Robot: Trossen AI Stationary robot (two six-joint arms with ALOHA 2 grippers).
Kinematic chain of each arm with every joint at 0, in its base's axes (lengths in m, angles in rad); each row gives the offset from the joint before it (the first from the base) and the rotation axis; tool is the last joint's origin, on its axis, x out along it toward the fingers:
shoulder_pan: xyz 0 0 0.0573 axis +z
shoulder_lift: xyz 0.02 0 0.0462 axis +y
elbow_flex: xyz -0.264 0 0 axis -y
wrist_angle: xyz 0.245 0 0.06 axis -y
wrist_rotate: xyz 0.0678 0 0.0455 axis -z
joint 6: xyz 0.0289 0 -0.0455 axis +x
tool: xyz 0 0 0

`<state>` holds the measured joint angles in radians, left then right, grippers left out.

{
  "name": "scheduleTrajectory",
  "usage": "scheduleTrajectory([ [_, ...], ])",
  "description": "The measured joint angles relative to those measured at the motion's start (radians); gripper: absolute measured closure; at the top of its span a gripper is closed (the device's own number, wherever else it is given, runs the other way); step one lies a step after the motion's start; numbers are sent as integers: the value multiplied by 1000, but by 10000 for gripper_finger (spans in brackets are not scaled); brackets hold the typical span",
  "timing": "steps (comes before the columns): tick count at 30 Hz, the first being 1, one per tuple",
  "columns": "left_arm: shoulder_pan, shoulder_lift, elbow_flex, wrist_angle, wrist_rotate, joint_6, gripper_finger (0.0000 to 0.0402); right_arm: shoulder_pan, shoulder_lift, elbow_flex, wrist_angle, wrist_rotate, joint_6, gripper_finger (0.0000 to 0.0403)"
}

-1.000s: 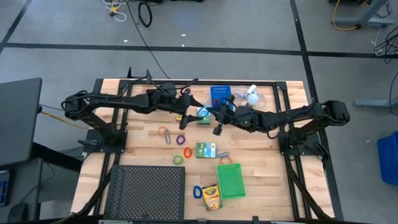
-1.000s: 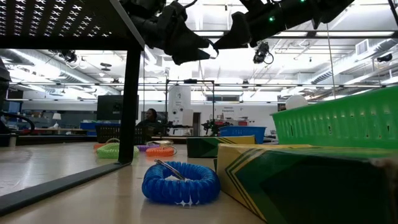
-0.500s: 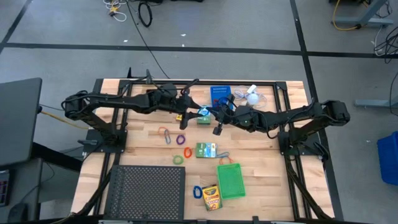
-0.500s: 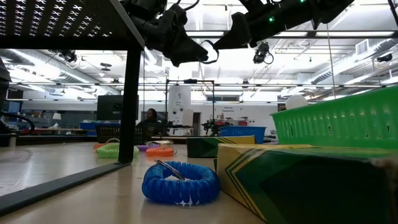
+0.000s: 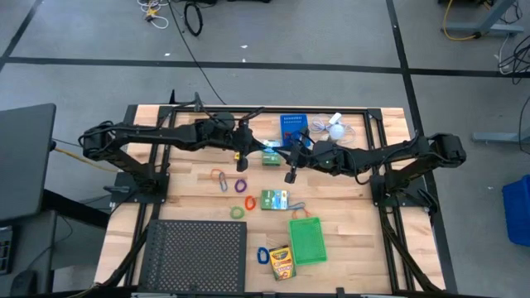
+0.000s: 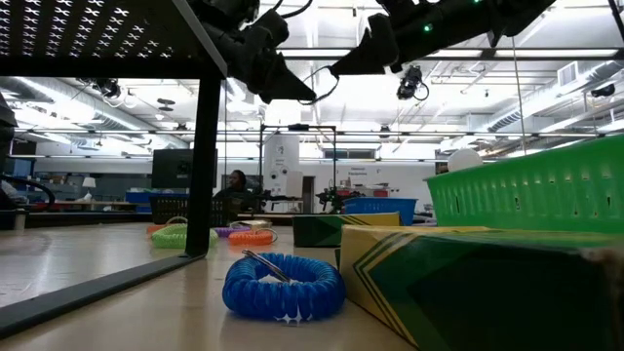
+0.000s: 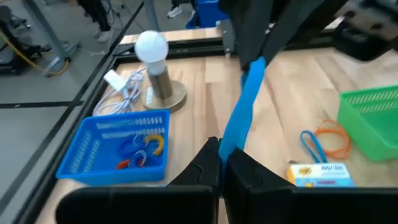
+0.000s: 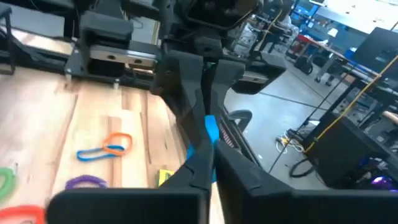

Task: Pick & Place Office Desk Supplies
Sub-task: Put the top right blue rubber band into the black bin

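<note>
A blue rubber band (image 7: 242, 112) is stretched in the air between my two grippers over the middle of the table, above a green-white box (image 5: 271, 158). My left gripper (image 7: 222, 163) is shut on one end and my right gripper (image 8: 209, 155) on the other. In the high view my left gripper (image 5: 244, 151) and right gripper (image 5: 291, 164) face each other. A blue bin (image 5: 292, 126) with loops in it stands at the far edge. More loops (image 5: 220, 179) lie on the wood. My left gripper pinches the band's near end (image 7: 231, 142) between its two fingers, coming roughly level from the table's left. The band runs taut away from the fingers, clear of the table. My right gripper pinches the band's other end (image 7: 256, 65) between its fingers, coming roughly level from the table's right. That end (image 8: 211, 132) is lifted clear.
A white light bulb on a base (image 5: 335, 128) stands right of the blue bin. A second green-white box (image 5: 274, 199), a green bin (image 5: 308, 240), a crayon box (image 5: 281, 263) and a blue coil loop (image 5: 263, 255) lie nearer. A black mesh tray (image 5: 197, 257) fills the near left.
My left gripper has shut on the free end of the blue band and tipped a little. The band, which hung as a slack loop from my right gripper, now runs between both grippers. Both hands have stayed in place.
</note>
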<state>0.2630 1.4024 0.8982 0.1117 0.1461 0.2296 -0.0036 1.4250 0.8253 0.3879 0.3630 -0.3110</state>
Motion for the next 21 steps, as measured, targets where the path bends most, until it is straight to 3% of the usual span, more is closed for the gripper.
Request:
scheduleTrajectory([
  [7,13,-85,0,-112,-30,45,399,0,0,0,4,-25,42,248],
  [12,49,-127,0,-230,-109,48,400,2,0,0,-7,-52,42,161],
  [16,98,-140,0,-322,-170,48,400,3,0,0,-18,-76,60,147],
  [21,184,-141,0,-417,-207,42,400,3,0,0,-45,-80,64,163],
])
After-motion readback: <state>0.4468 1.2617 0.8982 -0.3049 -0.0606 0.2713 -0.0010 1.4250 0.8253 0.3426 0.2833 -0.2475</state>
